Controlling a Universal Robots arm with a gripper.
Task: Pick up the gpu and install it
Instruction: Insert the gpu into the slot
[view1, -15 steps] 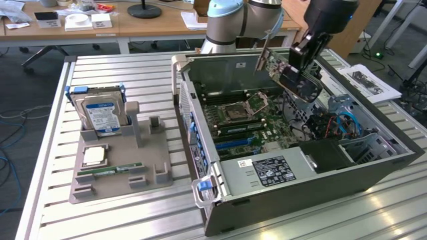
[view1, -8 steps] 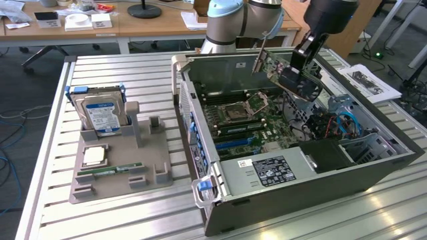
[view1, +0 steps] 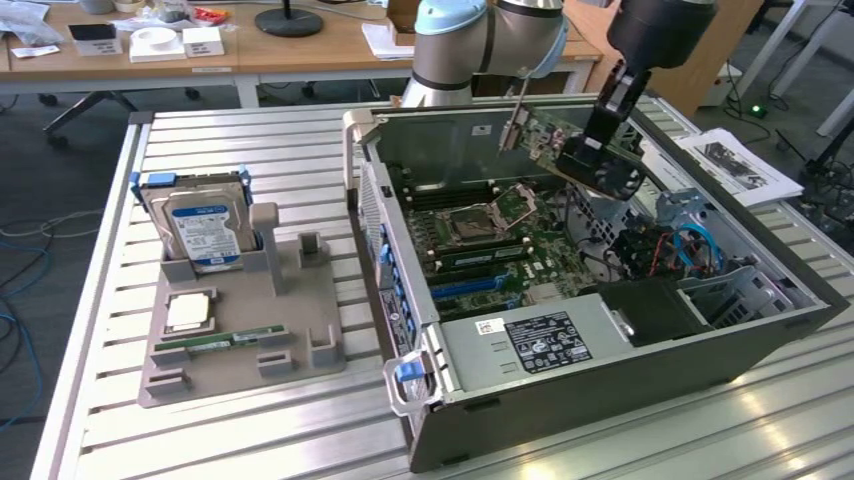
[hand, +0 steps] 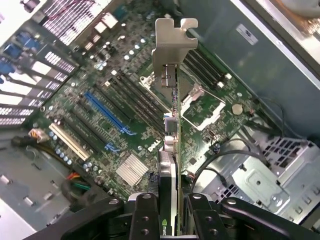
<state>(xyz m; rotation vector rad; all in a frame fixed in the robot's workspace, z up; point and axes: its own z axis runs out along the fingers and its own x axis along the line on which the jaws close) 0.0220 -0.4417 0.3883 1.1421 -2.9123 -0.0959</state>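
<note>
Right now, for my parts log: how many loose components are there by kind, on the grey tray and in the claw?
gpu, gripped in the claw: 1
hard drive: 1
CPU chip: 1
RAM stick: 1
Total: 4

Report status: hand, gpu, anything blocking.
Status: hand shut on gpu. Held in the air above the motherboard inside the open case, not in a slot. Nothing seen in the way.
</note>
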